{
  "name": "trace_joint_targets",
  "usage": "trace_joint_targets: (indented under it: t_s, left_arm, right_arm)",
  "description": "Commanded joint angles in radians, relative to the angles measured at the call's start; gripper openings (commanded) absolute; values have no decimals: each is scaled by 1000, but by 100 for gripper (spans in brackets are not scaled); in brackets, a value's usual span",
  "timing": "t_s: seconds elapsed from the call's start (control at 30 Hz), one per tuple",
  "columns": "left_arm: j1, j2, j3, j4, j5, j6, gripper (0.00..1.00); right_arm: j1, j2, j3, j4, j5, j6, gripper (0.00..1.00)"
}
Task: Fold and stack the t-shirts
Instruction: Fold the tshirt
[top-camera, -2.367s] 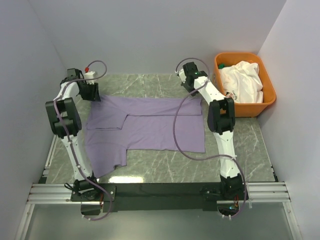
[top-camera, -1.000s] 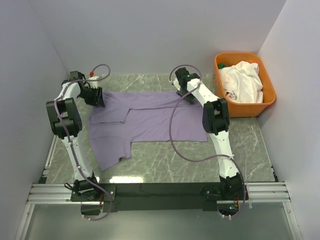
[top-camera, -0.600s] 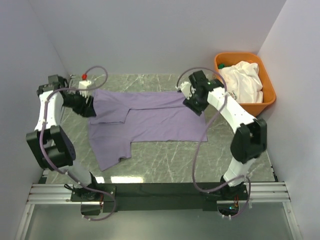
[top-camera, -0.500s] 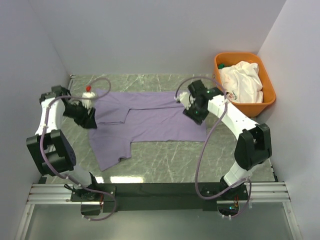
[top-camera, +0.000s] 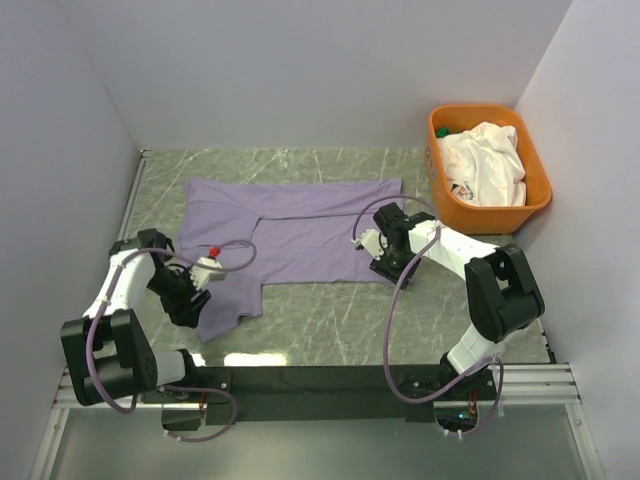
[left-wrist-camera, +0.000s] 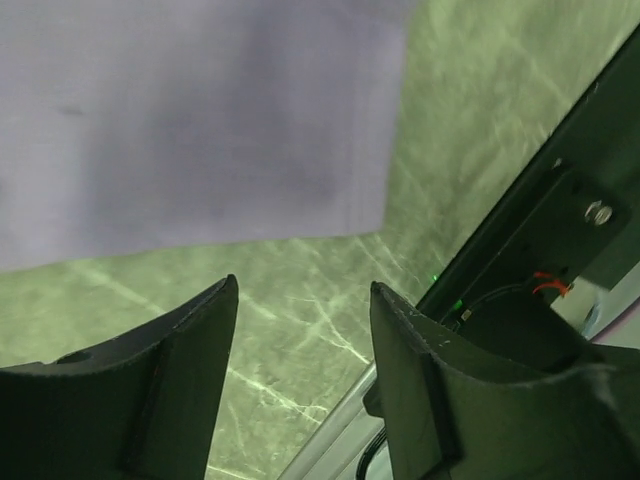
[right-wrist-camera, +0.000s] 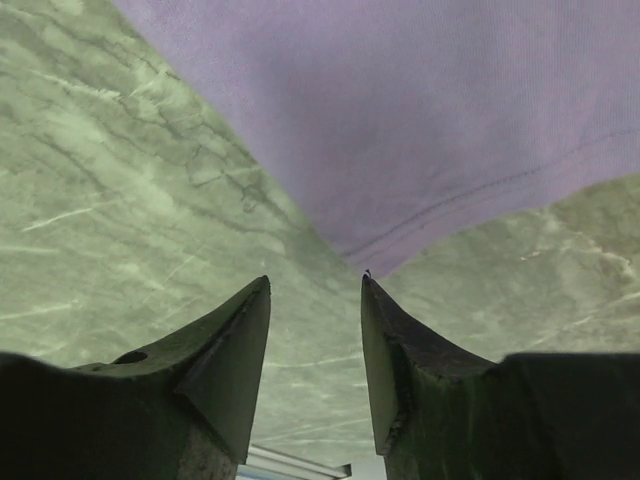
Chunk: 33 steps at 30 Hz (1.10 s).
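Observation:
The lavender t-shirt (top-camera: 300, 225) lies spread flat on the green marble table, its top part folded over and one sleeve trailing to the near left. My left gripper (top-camera: 192, 306) is open and empty, low at the shirt's near-left corner (left-wrist-camera: 200, 120). My right gripper (top-camera: 385, 262) is open and empty, at the shirt's near-right hem corner (right-wrist-camera: 420, 130), with the fingertips just short of the cloth. The white t-shirt (top-camera: 485, 160) lies crumpled in the orange tub (top-camera: 540, 195) at the back right.
The black rail with the arm bases (top-camera: 320, 385) runs along the table's near edge and shows in the left wrist view (left-wrist-camera: 560, 230). White walls close in the left, back and right sides. Bare marble (top-camera: 330, 320) lies in front of the shirt.
Both arms let go of the shirt's far edge and swung toward me, down to its near corners. The shirt itself was dragged a little farther back and now lies still.

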Motion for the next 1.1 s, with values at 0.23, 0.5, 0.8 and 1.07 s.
trace_joint_targets:
  t_s: [0.23,0.5,0.8,1.07]
  left_arm:
    - [-119,-97,-90,173,-93,-47,59]
    - [-10,78,96,180,-10,-61,56]
    - [-5,150,110,239,-19,-55,56]
    - [-5,184,52,330,-35,-70,54]
  right_arm:
    - [15,-49,-82,109,39,10,51]
    - [15,-78,-99,119,47,-25,50]
    - [15,-12,-89,158,41,-42,45]
    - [15,28,-142,215,91,-68,28]
